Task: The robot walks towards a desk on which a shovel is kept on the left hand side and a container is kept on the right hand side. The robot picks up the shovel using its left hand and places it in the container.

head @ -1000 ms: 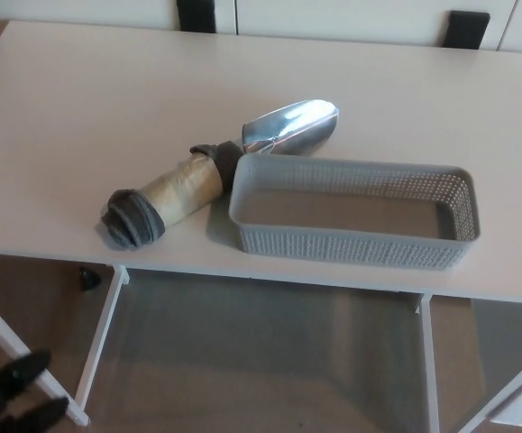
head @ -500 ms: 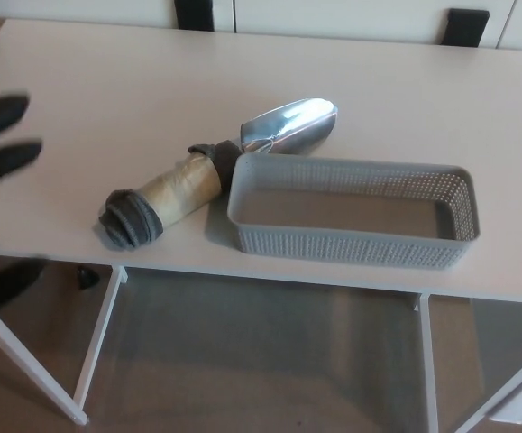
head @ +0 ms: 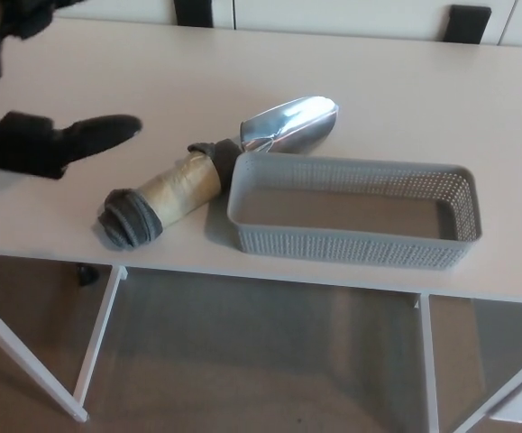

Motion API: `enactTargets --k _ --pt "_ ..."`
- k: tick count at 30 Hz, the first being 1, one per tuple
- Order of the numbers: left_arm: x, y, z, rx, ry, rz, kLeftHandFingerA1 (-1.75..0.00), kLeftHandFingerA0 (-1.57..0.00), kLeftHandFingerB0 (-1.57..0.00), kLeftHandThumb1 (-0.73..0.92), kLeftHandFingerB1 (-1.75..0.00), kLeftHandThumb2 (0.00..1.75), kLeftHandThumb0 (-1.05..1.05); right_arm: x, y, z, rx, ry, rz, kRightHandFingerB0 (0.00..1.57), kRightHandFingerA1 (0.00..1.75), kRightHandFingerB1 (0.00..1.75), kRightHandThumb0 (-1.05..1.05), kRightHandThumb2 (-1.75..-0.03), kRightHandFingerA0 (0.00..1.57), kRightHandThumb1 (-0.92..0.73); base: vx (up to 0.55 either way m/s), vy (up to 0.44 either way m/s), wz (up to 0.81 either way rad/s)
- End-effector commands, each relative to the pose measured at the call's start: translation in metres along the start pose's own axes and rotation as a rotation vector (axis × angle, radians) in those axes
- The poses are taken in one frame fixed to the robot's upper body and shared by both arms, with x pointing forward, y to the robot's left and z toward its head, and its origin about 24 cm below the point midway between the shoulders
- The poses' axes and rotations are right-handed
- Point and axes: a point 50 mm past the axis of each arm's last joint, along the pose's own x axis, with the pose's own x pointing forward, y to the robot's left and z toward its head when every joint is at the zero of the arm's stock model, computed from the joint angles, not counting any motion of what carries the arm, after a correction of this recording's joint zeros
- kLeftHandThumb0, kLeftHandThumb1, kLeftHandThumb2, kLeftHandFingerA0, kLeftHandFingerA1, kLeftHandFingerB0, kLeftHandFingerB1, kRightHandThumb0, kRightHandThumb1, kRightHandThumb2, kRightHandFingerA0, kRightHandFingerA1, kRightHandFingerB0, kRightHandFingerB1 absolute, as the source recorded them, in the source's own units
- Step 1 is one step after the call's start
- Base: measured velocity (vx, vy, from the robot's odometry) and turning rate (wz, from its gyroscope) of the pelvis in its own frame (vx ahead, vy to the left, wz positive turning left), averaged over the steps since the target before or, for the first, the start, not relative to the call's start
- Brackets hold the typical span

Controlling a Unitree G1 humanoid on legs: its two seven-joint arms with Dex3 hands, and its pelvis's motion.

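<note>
Since the earlier frame, the left hand (head: pixel 49 140) has come up from the desk's edge to hover over the desk (head: pixel 107 81) at about ten o'clock from the shovel (head: pixel 211 176), holding nothing, though blur hides how far its fingers are spread. Untouched, the shovel lies diagonally, its polished metal scoop at two o'clock and its beige wrapped handle, capped in soft grey, at eight o'clock, just beside the grey perforated plastic container (head: pixel 355 212). It looks stiff and blade-heavy, so the padded mid-handle seems the surest hold.
</note>
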Motion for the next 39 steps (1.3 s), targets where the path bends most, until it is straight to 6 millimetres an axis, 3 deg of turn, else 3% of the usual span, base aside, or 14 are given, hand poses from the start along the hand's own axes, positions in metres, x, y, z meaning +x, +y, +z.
enactTargets --k 1,3,4,5,7,8,9,10,11,14,15,16,36,39 --pt "0.058 -0.016 -0.056 0.697 0.419 -0.17 -0.49 -0.01 0.0 0.21 -0.47 0.83 -0.33 -0.007 -0.004 0.012 -0.116 -0.078 -0.001 0.52 0.57 0.47 -0.31 -0.56 0.73 -0.57 0.0 0.0 0.0" --pt "0.06 -0.023 -0.063 0.727 0.463 -0.197 -0.49 0.0 0.0 0.2 -0.47 0.82 -0.32 -0.007 -0.003 0.012 -0.109 -0.078 0.006 0.52 0.57 0.47 -0.32 -0.56 0.72 -0.57 0.0 0.0 0.0" --pt "0.059 -0.026 -0.068 0.735 0.478 -0.214 -0.39 -0.09 -0.05 0.42 -0.31 0.74 -0.63 -0.007 -0.004 0.011 -0.111 -0.077 0.011 0.5 0.56 0.47 -0.32 -0.56 0.71 -0.57 0.0 0.0 0.0" --pt "0.059 -0.029 -0.072 0.744 0.494 -0.234 -0.31 -0.1 -0.12 0.42 -0.22 0.58 -0.63 -0.007 -0.004 0.012 -0.11 -0.074 0.01 0.5 0.55 0.46 -0.32 -0.56 0.71 -0.56 0.0 0.0 0.0" --pt "0.058 -0.032 -0.077 0.756 0.527 -0.256 -0.27 -0.09 -0.11 0.42 -0.21 0.6 -0.62 -0.008 -0.004 0.011 -0.125 -0.078 0.014 0.5 0.55 0.46 -0.32 -0.56 0.7 -0.57 0.0 0.0 0.0" --pt "0.057 -0.034 -0.08 0.77 0.537 -0.259 -0.32 -0.03 -0.09 0.39 -0.28 0.75 -0.58 -0.008 -0.004 0.011 -0.127 -0.079 0.016 0.5 0.55 0.47 -0.32 -0.56 0.69 -0.57 0.0 0.0 0.0" --pt "0.056 -0.036 -0.084 0.783 0.554 -0.27 -0.29 -0.01 -0.12 0.38 -0.27 0.76 -0.57 -0.008 -0.003 0.012 -0.136 -0.078 0.013 0.5 0.55 0.46 -0.32 -0.56 0.71 -0.57 0.0 0.0 0.0" --pt "0.055 -0.039 -0.088 0.788 0.565 -0.277 -0.25 -0.08 -0.1 0.4 -0.21 0.64 -0.65 -0.008 -0.003 0.013 -0.135 -0.076 0.015 0.5 0.55 0.46 -0.32 -0.56 0.7 -0.57 0.0 0.0 0.0" --pt "0.054 -0.041 -0.091 0.797 0.573 -0.279 -0.27 -0.05 -0.09 0.39 -0.24 0.74 -0.62 -0.008 -0.003 0.012 -0.132 -0.074 0.015 0.5 0.55 0.46 -0.32 -0.56 0.69 -0.57 0.0 0.0 0.0" --pt "0.05 -0.048 -0.101 0.803 0.611 -0.296 -0.23 -0.06 -0.08 0.38 -0.26 0.74 -0.6 -0.008 -0.003 0.012 -0.136 -0.081 0.015 0.51 0.56 0.47 -0.32 -0.56 0.71 -0.57 0.0 0.0 0.0" --pt "0.048 -0.049 -0.103 0.799 0.616 -0.302 -0.25 -0.05 -0.1 0.45 -0.25 0.55 -0.62 -0.008 -0.004 0.012 -0.136 -0.081 0.017 0.51 0.56 0.47 -0.31 -0.56 0.71 -0.56 0.0 0.0 0.0" --pt "0.046 -0.05 -0.105 0.81 0.627 -0.311 -0.24 -0.07 -0.08 0.39 -0.26 0.74 -0.62 -0.008 -0.003 0.013 -0.142 -0.082 0.017 0.51 0.56 0.47 -0.31 -0.56 0.72 -0.57 0.0 0.0 0.0" --pt "0.021 -0.075 -0.139 0.825 0.73 -0.352 -0.28 -0.06 -0.08 0.39 -0.27 0.76 -0.64 -0.008 -0.004 0.015 -0.181 -0.095 0.044 0.5 0.54 0.46 -0.32 -0.56 0.69 -0.57 0.0 0.0 0.0" --pt "0.021 -0.081 -0.142 0.855 0.736 -0.326 -0.35 -0.06 -0.1 0.41 -0.28 0.74 -0.67 -0.008 -0.004 0.016 -0.197 -0.101 0.045 0.51 0.54 0.46 -0.33 -0.56 0.71 -0.56 0.0 0.0 0.0"
